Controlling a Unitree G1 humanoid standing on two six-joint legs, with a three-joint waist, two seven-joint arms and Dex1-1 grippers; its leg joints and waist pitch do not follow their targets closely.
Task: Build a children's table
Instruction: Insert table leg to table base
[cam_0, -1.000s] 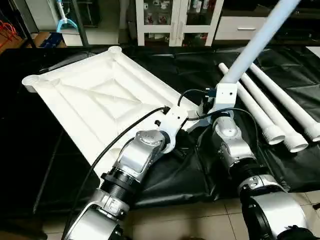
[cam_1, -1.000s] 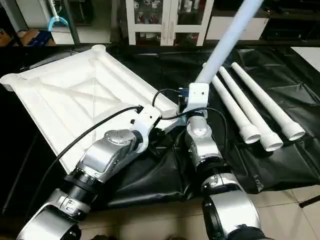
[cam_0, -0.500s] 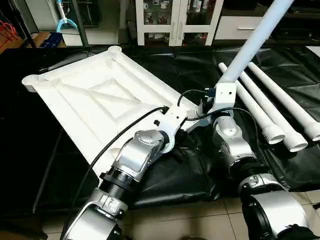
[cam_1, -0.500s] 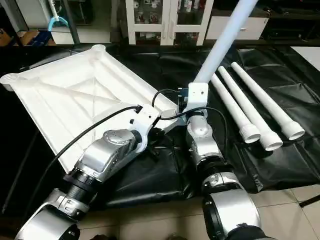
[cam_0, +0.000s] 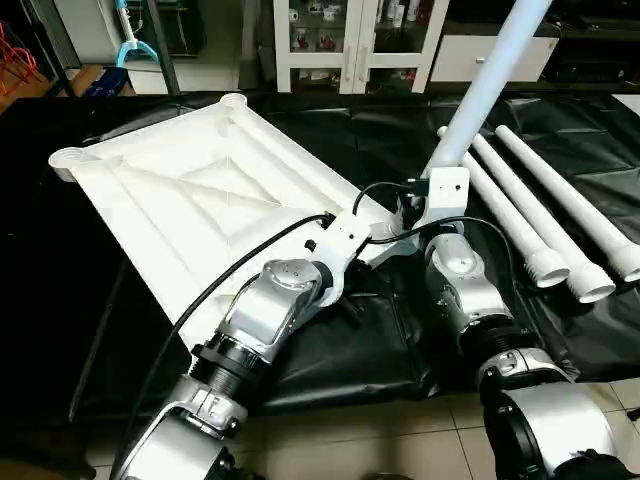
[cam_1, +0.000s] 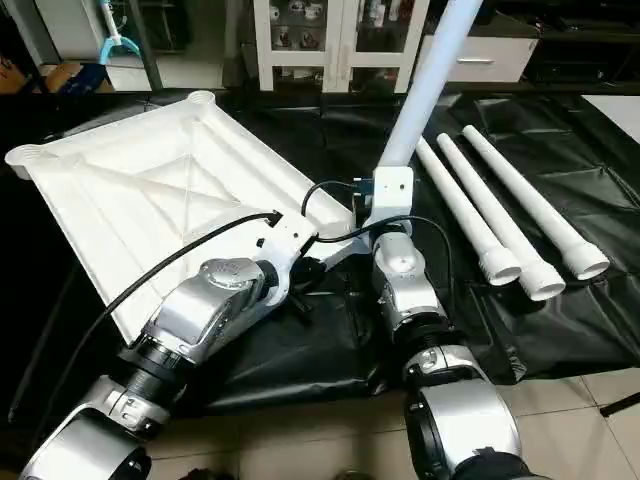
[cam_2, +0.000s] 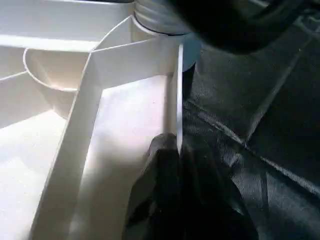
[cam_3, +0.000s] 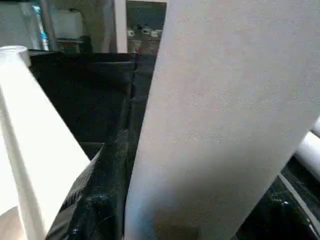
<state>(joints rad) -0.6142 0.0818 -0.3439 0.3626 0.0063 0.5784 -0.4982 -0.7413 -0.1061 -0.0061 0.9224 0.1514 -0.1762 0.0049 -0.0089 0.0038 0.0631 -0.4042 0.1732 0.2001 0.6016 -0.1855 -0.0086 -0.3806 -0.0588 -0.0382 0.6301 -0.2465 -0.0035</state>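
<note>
Left eye view: the table top lies ribs-up at centre-left, the left claw clenched on its near rim. The right claw grasps a leg at the corner socket (screwing-in step); next, twist it home.

**White parts on black sheeting**

The table top is plain white, its ribbed underside forming nested diamond lines. The raised leg and three spare legs are white too. The sheet is glossy black; the forearms silver, with black cables.
</note>
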